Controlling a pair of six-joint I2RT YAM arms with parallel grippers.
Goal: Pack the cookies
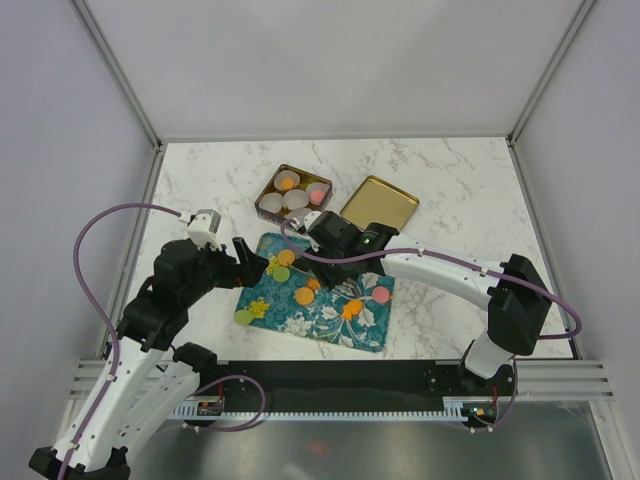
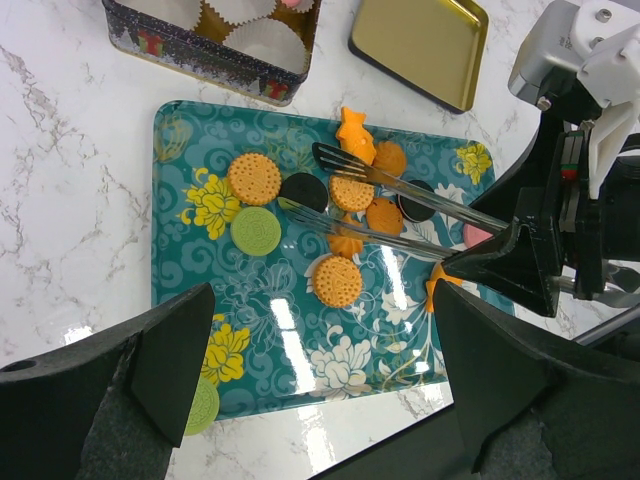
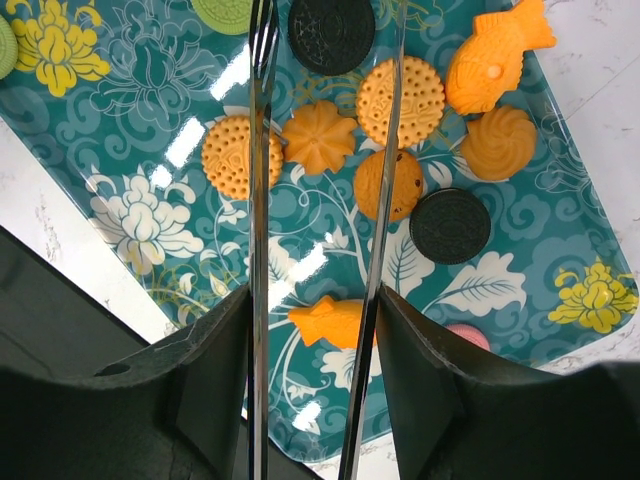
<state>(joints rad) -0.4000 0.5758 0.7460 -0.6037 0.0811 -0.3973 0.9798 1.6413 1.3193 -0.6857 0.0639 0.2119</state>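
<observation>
The cookies lie on a teal flowered tray (image 1: 300, 318): orange rounds (image 2: 254, 178), a green one (image 2: 256, 230), black ones (image 3: 450, 225), a pink one (image 3: 467, 335) and orange fish shapes (image 3: 497, 55). My right gripper (image 3: 312, 340) is shut on a pair of metal tongs (image 2: 400, 200). The tong blades (image 3: 262, 200) stand spread over the tray, with a flower-shaped orange cookie (image 3: 318, 137) between them and nothing pinched. My left gripper (image 2: 320, 360) hangs open and holds nothing, above the tray's near-left edge.
Behind the tray stands a rectangular tin (image 1: 262, 200) holding white paper cups (image 1: 296, 199), some with a cookie in them. Its gold lid (image 1: 380, 203) lies to the right on the marble table. A green cookie (image 1: 243, 316) sits at the tray's near-left corner.
</observation>
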